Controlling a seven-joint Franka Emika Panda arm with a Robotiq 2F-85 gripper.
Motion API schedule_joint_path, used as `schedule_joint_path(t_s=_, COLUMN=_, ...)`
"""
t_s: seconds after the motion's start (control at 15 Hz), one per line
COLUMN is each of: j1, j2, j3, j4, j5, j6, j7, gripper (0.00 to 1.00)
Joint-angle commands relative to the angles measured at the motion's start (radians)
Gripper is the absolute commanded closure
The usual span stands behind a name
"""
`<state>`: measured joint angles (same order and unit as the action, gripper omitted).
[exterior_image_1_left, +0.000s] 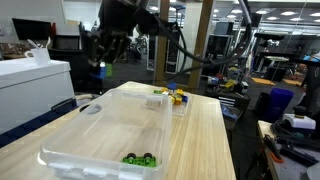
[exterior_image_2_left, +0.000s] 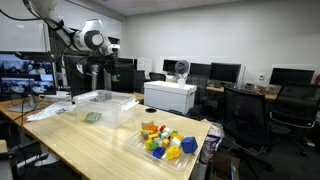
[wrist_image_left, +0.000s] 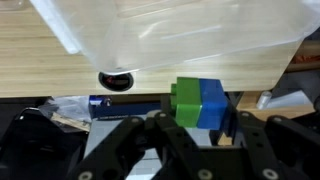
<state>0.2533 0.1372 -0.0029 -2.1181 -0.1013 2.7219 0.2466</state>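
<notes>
Seen from the wrist, the pincer (wrist_image_left: 195, 128) pinches a green-and-blue block (wrist_image_left: 200, 102), its fingers pressed against the block's sides. The block hangs just off the edge of the wooden tabletop (wrist_image_left: 60, 75), over the darker space beyond. A clear bin (wrist_image_left: 170, 30) fills the top of that view, and a small dark round hole is cut at the tabletop's edge near it.

An exterior view also shows the grip itself. In an exterior view, the black arm (exterior_image_1_left: 150, 20) reaches in from above with the pincer (exterior_image_1_left: 100, 52) raised past the far end of the clear bin (exterior_image_1_left: 100, 130). A green piece lies inside the bin's near end, hidden from the wrist. A small tray of coloured blocks (exterior_image_1_left: 172, 98) sits just beside the bin.

In an exterior view from across the room, the arm (exterior_image_2_left: 85, 40) is bent at the elbow and points the pincer downward behind the bin (exterior_image_2_left: 120, 103). The tray of coloured blocks (exterior_image_2_left: 165, 142) stands well apart from the arm at the near end of the tabletop.
</notes>
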Motion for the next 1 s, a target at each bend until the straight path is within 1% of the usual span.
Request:
schedule_joint_path(t_s=0.0, j1=-0.114, j2=-0.112, j3=-0.014, j4=-0.075, j5=0.056, j6=0.009, j7=0.003, gripper=0.78)
schedule_joint_path(t_s=0.07, j1=-0.168, j2=-0.127, j3=-0.038, j4=-0.103, j5=0.079, j6=0.027, j7=0.004, gripper=0.78)
schedule_joint_path(t_s=0.13, j1=-0.199, j2=-0.132, j3=-0.055, j4=-0.112, j5=0.092, j6=0.035, j7=0.006, gripper=0.78)
schedule_joint_path(t_s=0.27, j1=-0.309, j2=-0.094, j3=-0.121, j4=-0.16, j5=0.134, j6=0.112, j7=0.006, gripper=0.78)
schedule_joint_path(t_s=0.33, j1=-0.34, j2=-0.054, j3=-0.141, j4=-0.177, j5=0.165, j6=0.165, j7=0.008, gripper=0.78)
schedule_joint_path(t_s=0.4, j1=-0.365, j2=-0.006, j3=-0.159, j4=-0.181, j5=0.182, j6=0.215, j7=0.036, gripper=0.78)
schedule_joint_path(t_s=0.47, j1=-0.374, j2=0.042, j3=-0.173, j4=-0.18, j5=0.193, j6=0.256, j7=0.081, gripper=0.78)
schedule_joint_path(t_s=0.53, j1=-0.371, j2=0.073, j3=-0.185, j4=-0.175, j5=0.195, j6=0.278, j7=0.126, gripper=0.78)
schedule_joint_path(t_s=0.67, j1=-0.328, j2=0.125, j3=-0.218, j4=-0.171, j5=0.183, j6=0.343, j7=0.278, gripper=0.78)
schedule_joint_path(t_s=0.87, j1=-0.226, j2=0.184, j3=-0.292, j4=-0.168, j5=0.191, j6=0.448, j7=0.478, gripper=0.78)
schedule_joint_path(t_s=0.93, j1=-0.181, j2=0.204, j3=-0.33, j4=-0.164, j5=0.196, j6=0.472, j7=0.537, gripper=0.78)
